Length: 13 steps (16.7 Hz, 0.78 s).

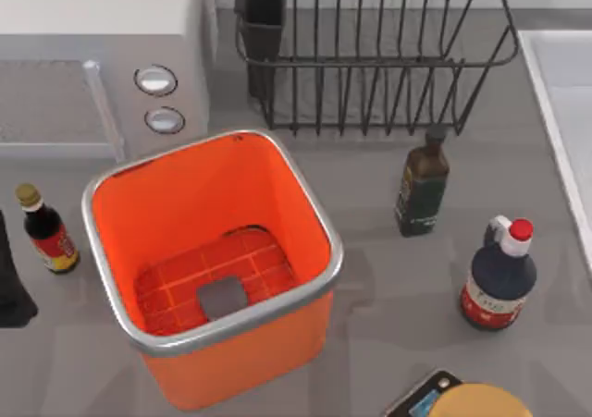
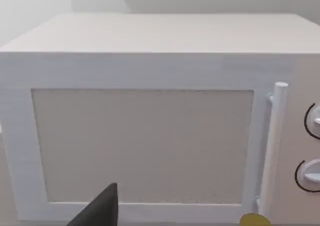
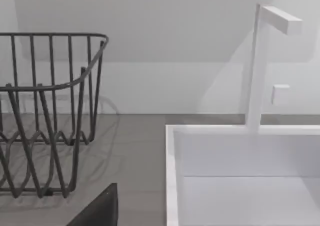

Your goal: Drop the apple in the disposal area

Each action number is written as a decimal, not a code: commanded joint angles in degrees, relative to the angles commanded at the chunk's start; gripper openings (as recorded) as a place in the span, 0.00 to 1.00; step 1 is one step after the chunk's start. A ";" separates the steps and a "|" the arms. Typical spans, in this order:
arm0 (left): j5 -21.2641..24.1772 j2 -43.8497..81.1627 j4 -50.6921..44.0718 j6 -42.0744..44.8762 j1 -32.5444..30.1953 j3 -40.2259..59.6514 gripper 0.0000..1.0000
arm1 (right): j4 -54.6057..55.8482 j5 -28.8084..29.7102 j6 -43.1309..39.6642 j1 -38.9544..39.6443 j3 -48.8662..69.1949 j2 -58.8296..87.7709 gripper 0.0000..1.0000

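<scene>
We see orange bin (image 1: 211, 251) at table centre-left, grid floor with grey patch, nothing inside. Microwave (image 2: 150, 116) behind it, dish rack (image 1: 370, 56) beside. We cannot tell either gripper's finger state. Sink (image 3: 240, 176) at right.

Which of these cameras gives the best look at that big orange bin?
The top view. It looks straight down into the orange bin, showing its silver rim, gridded floor and grey patch. The left wrist view faces the white microwave instead, and the right wrist view faces the wire dish rack and the white sink.
</scene>
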 joint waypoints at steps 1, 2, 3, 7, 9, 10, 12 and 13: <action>0.00 0.00 0.00 0.00 0.00 0.00 1.00 | 0.00 0.00 0.00 0.00 0.00 0.00 1.00; 0.00 0.03 -0.03 0.01 0.00 0.02 1.00 | 0.00 0.00 0.00 0.00 0.00 0.00 1.00; -0.03 0.63 -0.61 0.25 0.09 0.46 1.00 | 0.00 0.00 0.00 0.00 0.00 0.00 1.00; -0.40 9.12 -8.08 3.55 1.47 6.87 1.00 | 0.00 0.00 0.00 0.00 0.00 0.00 1.00; -0.69 16.98 -13.60 6.14 2.65 12.79 1.00 | 0.00 0.00 0.00 0.00 0.00 0.00 1.00; -0.83 21.80 -16.57 7.57 3.35 16.21 1.00 | 0.00 0.00 0.00 0.00 0.00 0.00 1.00; -1.11 33.18 -22.74 10.51 4.87 23.69 1.00 | 0.00 0.00 0.00 0.00 0.00 0.00 1.00; -1.24 39.57 -25.87 12.00 5.69 27.69 1.00 | 0.00 0.00 0.00 0.00 0.00 0.00 1.00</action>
